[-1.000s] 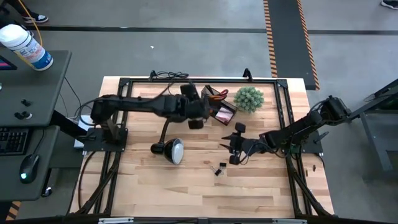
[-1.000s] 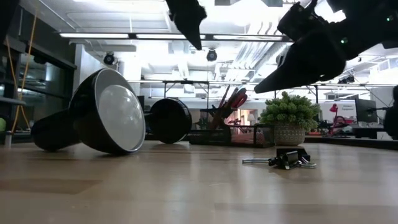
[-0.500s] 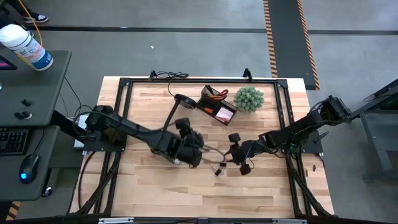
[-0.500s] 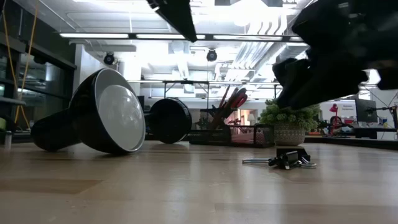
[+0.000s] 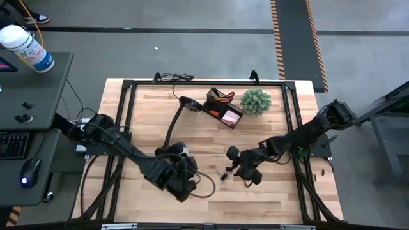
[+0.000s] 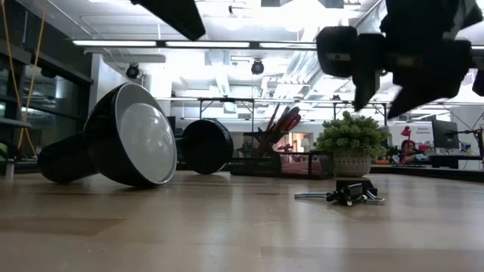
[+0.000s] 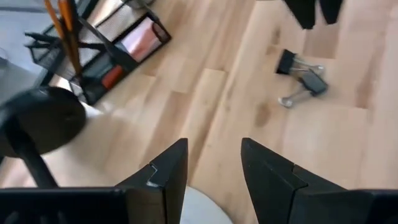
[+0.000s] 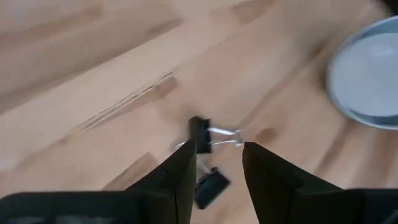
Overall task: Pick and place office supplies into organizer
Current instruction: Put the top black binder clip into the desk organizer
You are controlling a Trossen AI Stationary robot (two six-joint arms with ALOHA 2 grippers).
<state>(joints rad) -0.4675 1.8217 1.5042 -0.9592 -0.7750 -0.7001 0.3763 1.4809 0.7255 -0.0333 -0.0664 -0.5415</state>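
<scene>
Two black binder clips (image 5: pixel 225 174) lie side by side on the wooden table, also clear in the low view (image 6: pixel 348 193). My right gripper (image 5: pixel 235 167) hovers open just above them; in its wrist view the clips (image 8: pixel 202 140) show between its fingertips (image 8: pixel 219 163). My left gripper (image 5: pixel 182 177) hangs open near the lamp head, left of the clips (image 7: pixel 301 73). The dark organizer (image 5: pixel 222 107) stands at the far side, holding scissors, pencils and a pink pad (image 7: pixel 140 40).
A black desk lamp lies on the table, its head (image 5: pixel 176 153) by my left gripper and its round base (image 5: pixel 188 104) next to the organizer. A green spiky plant (image 5: pixel 255 101) sits right of the organizer. A black frame (image 5: pixel 128 86) borders the table.
My left gripper has swung from the organizer at the far side toward the near edge, past the lamp head. My right gripper has shifted a little toward the near edge, over the binder clips, and turned. Clips and lamp have stayed put.
</scene>
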